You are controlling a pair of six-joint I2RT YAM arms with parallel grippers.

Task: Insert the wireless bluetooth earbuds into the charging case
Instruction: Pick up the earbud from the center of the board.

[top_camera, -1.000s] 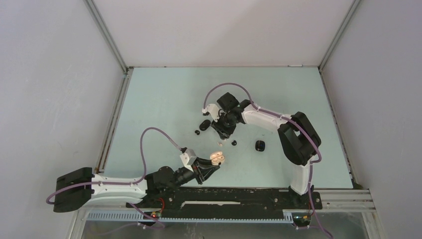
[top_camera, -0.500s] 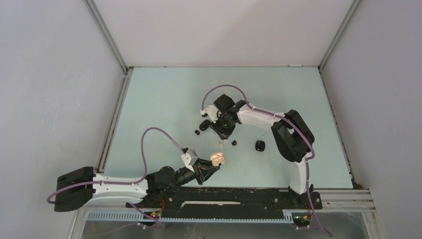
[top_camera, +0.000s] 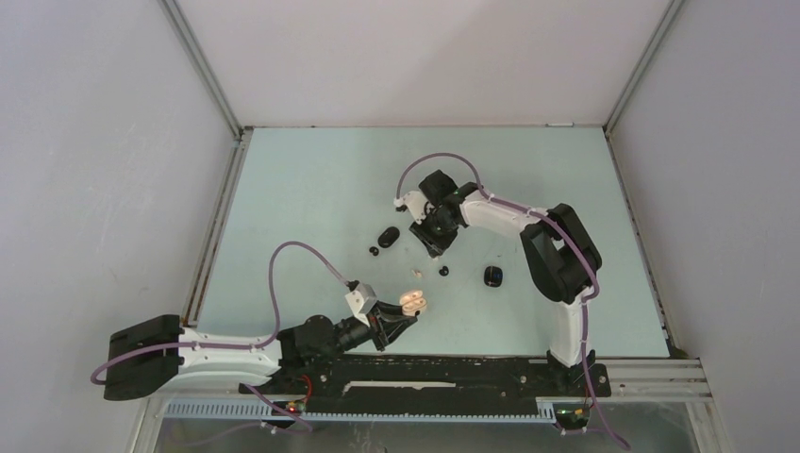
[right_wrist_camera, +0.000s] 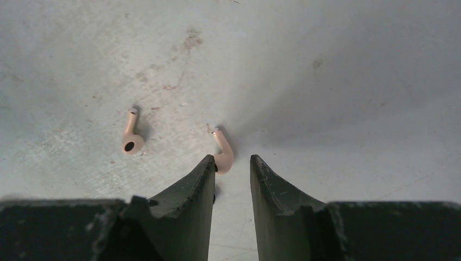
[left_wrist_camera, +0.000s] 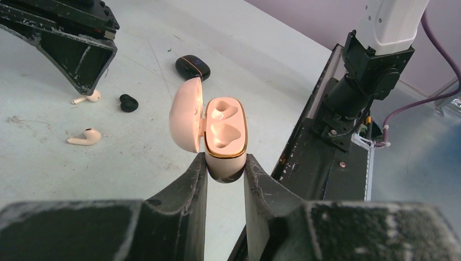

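Observation:
My left gripper [left_wrist_camera: 224, 163] is shut on the lower end of a cream charging case [left_wrist_camera: 225, 133], near the table's front edge [top_camera: 412, 302]. The case's lid stands open to the left and both sockets show bare. My right gripper [right_wrist_camera: 232, 160] hangs low over the table, jaws open a narrow gap. One whitish earbud [right_wrist_camera: 223, 154] lies at its left fingertip, touching it and not clamped. A second whitish earbud [right_wrist_camera: 130, 139] lies to the left, clear of the fingers. It shows in the top view [top_camera: 415, 272] beside a black earbud [top_camera: 443, 272].
A black oval case [top_camera: 493, 276] lies right of the loose buds. Another black case [top_camera: 387, 234] and a small black earbud [top_camera: 375, 252] lie left of the right gripper [top_camera: 433, 245]. The black base rail [top_camera: 425, 373] runs along the near edge.
The right gripper has shifted slightly right, and its jaws have narrowed a little. The left arm and the case have not moved.

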